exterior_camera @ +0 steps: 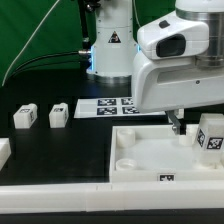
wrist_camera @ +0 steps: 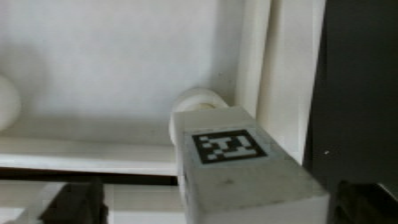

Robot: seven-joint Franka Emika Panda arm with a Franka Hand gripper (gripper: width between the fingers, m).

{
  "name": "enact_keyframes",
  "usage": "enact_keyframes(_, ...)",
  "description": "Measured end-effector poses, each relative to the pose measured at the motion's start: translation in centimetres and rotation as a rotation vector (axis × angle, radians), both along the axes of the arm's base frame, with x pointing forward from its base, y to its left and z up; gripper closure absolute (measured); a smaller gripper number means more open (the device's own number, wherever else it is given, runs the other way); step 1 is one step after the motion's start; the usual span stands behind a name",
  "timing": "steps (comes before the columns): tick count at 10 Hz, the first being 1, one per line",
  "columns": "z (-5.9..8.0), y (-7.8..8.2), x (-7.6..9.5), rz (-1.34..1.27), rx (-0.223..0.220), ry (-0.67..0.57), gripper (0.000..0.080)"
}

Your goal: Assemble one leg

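Wrist view: black-and-white tag (wrist_camera: 228,147) on leg (wrist_camera: 244,192)

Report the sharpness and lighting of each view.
Exterior view: fairly sharp, the white arm glares against the black table, with a bluish glow at its base. Wrist view: soft throughout, the leg shows a smeared tag, the panel is washed out, grey shadow along its wall.

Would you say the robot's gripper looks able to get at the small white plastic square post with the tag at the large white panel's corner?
Probably yes: the wrist view shows the white tagged post close before the gripper, with nothing between; whether it is already gripped I cannot tell.
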State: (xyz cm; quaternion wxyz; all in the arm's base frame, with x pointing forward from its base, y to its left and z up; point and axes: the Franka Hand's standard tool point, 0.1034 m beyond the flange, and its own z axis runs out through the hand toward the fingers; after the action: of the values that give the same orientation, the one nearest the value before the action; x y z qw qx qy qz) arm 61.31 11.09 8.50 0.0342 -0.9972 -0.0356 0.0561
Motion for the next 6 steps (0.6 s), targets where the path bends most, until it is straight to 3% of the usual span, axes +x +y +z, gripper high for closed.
enact_keyframes(1,0.0,0.0,0.0,0.000,0.000,0.000,0.0151)
enact_keyframes(3,-0.1,-0.1,0.0,0.005,0.000,0.002,0.0398)
enact_keyframes(4,-0.2,-0.3,0.0,0.032,0.002,0.000,0.0398)
enact_keyframes(5,-0.2,-0.7,0.1,0.093,0.011,-0.001,0.0508)
enact_keyframes(6,-0.2,-1.3,0.5,0.135,0.019,0.000,0.0508)
